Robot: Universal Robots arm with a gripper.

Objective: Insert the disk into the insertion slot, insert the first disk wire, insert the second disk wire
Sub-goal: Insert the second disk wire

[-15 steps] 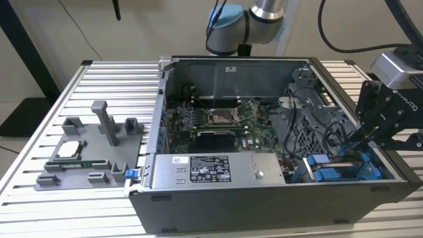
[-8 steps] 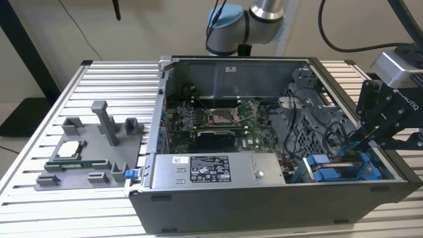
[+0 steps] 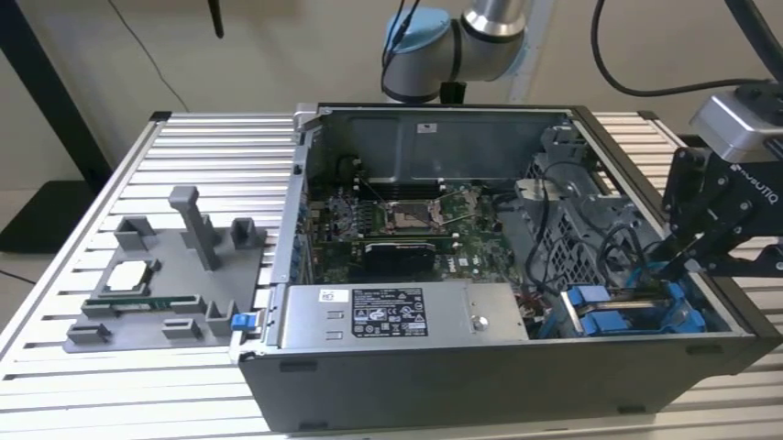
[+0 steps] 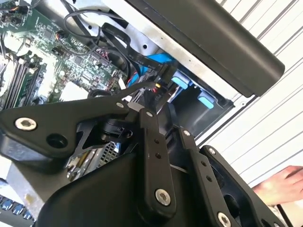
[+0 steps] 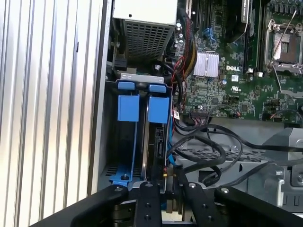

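One open grey metal computer case (image 3: 490,385) holds, at its corner on the exterior view's right, the silver-grey blue-framed disk (image 5: 154,139) edge-on in the grey sheet-metal insertion slot (image 5: 137,76). The black gripper (image 5: 166,184) has narrow jaws, opened beside a black wire connector (image 4: 158,87); if tilted, it could jam.

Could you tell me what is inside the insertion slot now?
The disk stands on edge inside the insertion slot, in its blue carrier. The gripper covers one end of it, so what is plugged there cannot be seen.
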